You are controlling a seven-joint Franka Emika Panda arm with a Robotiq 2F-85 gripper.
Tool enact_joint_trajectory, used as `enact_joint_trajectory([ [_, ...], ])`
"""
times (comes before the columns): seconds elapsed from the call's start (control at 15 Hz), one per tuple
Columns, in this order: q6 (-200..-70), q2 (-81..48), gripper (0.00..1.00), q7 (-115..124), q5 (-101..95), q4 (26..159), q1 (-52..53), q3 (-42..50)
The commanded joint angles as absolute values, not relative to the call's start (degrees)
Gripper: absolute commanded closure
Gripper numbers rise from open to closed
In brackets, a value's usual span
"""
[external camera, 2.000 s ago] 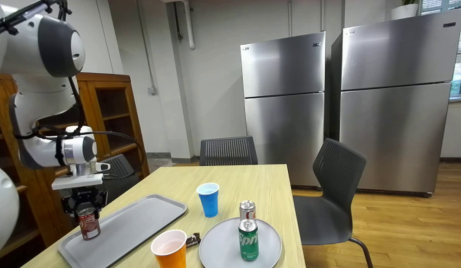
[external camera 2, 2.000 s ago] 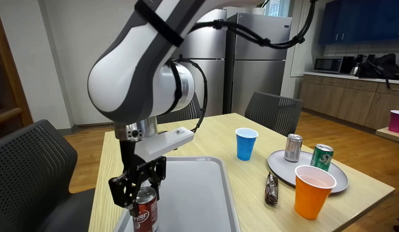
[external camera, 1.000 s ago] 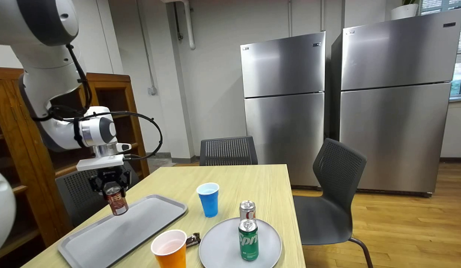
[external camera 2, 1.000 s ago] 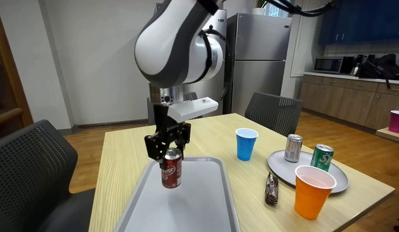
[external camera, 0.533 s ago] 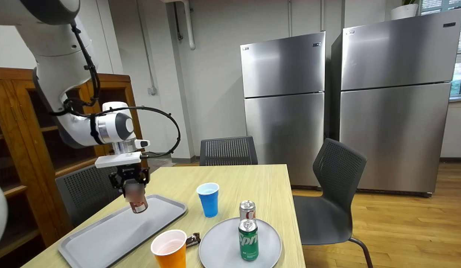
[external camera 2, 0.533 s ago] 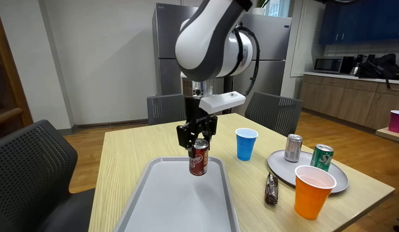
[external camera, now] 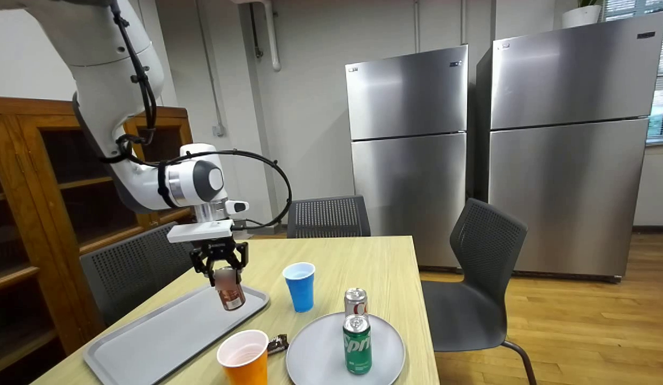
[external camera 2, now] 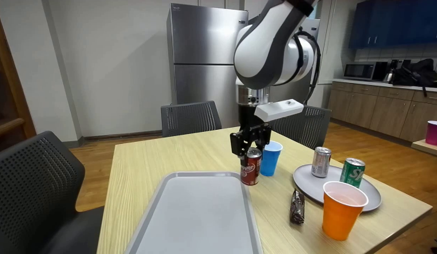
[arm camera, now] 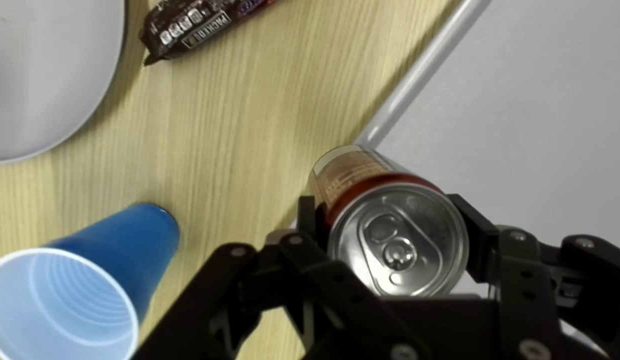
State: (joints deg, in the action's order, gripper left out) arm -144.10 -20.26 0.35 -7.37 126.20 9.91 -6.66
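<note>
"So, what has the black pincer [arm camera: 382, 215] got?"

"It is clamped on a red metal can [external camera 2: 252, 171] from both sides. The can hangs up over the edge of the flat grey tray [external camera 2: 200, 211]."

"What is on the round grey plate [external camera 2: 306, 181]?"

"A silver metal can [external camera 2: 321, 163] and a green metal can [external camera 2: 351, 173], both standing up."

"And inside the blue plastic cup [arm camera: 132, 242]?"

"Rings on its pale wall."

"What's in the orange plastic cup [external camera 2: 340, 222]?"

"I can't tell. It stands near the plate."
</note>
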Motion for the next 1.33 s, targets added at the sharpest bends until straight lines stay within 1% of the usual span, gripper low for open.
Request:
enact_joint_trajectory([
  [0.0,-145.4,-15.7,0.61,-1.3,-6.7,131.0,7.4,-5.5],
  [0.73,-145.9,-11.3,0.61,-1.5,-7.6,137.4,2.3,-0.1],
  [1.27,-145.9,-11.2,0.61,-1.0,-7.5,138.8,-0.9,3.7],
])
